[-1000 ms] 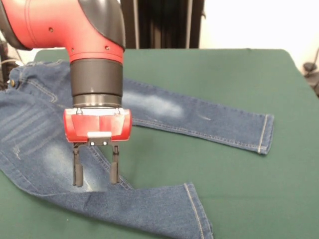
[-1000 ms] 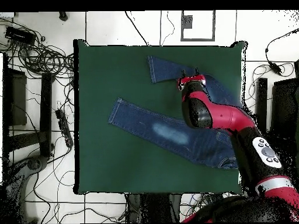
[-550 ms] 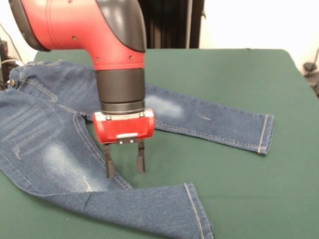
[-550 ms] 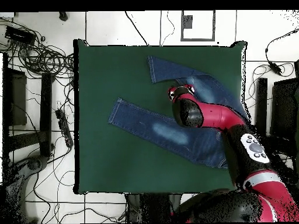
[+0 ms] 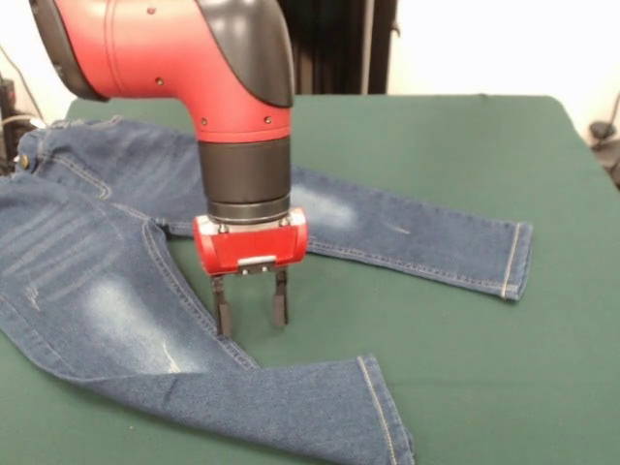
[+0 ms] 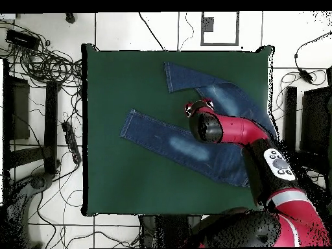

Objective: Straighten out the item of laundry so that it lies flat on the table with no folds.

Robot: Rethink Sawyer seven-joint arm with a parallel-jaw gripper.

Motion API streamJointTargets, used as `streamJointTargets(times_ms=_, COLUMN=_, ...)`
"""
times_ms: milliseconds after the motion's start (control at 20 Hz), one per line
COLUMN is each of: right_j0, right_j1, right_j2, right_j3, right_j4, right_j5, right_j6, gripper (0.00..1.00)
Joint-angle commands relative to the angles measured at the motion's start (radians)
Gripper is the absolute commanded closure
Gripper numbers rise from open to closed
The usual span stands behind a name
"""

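The item of laundry (image 5: 87, 291), a small pair of blue jeans with faded whitish patches, lies spread on the green table (image 5: 465, 155) with its two legs splayed apart. One leg (image 5: 407, 237) runs right to a hem; the other (image 5: 291, 402) runs along the front edge. My gripper (image 5: 252, 312) hangs open, fingers pointing down, just above the green gap between the legs beside the front leg's knee, holding nothing. From above, the jeans (image 6: 175, 144) show as a V on the table (image 6: 117, 175), and the gripper (image 6: 197, 106) sits between the legs; the arm hides the waist.
Cables (image 6: 45, 65) and dark equipment (image 6: 16, 107) lie on the floor beside the table's left side in the overhead view. More gear (image 6: 318, 117) stands at the right side. Bare green cloth (image 5: 504, 368) spreads to the right of the legs.
The gripper has moved from over the front leg's thigh across to the gap between the two legs. It stays open. The jeans have not shifted.
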Motion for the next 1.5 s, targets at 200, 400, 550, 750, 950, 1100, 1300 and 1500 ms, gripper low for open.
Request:
streamJointTargets(times_ms=200, right_j0=-0.015, right_j1=0.028, right_j2=0.117, right_j3=0.015, right_j4=-0.041, right_j5=-0.173, right_j6=0.124, gripper=0.00)
streamJointTargets(times_ms=400, right_j0=-0.014, right_j1=0.015, right_j2=0.149, right_j3=0.041, right_j4=-0.061, right_j5=-0.266, right_j6=0.148, gripper=0.00)
streamJointTargets(times_ms=550, right_j0=-0.024, right_j1=0.009, right_j2=0.177, right_j3=0.061, right_j4=-0.078, right_j5=-0.317, right_j6=0.157, gripper=0.00)
streamJointTargets(times_ms=750, right_j0=-0.043, right_j1=0.023, right_j2=0.222, right_j3=0.063, right_j4=-0.096, right_j5=-0.292, right_j6=0.126, gripper=0.00)
streamJointTargets(times_ms=950, right_j0=-0.062, right_j1=0.028, right_j2=0.255, right_j3=0.070, right_j4=-0.082, right_j5=-0.227, right_j6=0.096, gripper=0.00)
streamJointTargets(times_ms=1100, right_j0=-0.059, right_j1=0.028, right_j2=0.250, right_j3=0.069, right_j4=-0.076, right_j5=-0.221, right_j6=0.096, gripper=0.00)
streamJointTargets(times_ms=1300, right_j0=-0.062, right_j1=0.028, right_j2=0.252, right_j3=0.069, right_j4=-0.073, right_j5=-0.209, right_j6=0.092, gripper=0.00)
streamJointTargets(times_ms=1500, right_j0=-0.058, right_j1=0.026, right_j2=0.248, right_j3=0.072, right_j4=-0.060, right_j5=-0.178, right_j6=0.085, gripper=0.00)
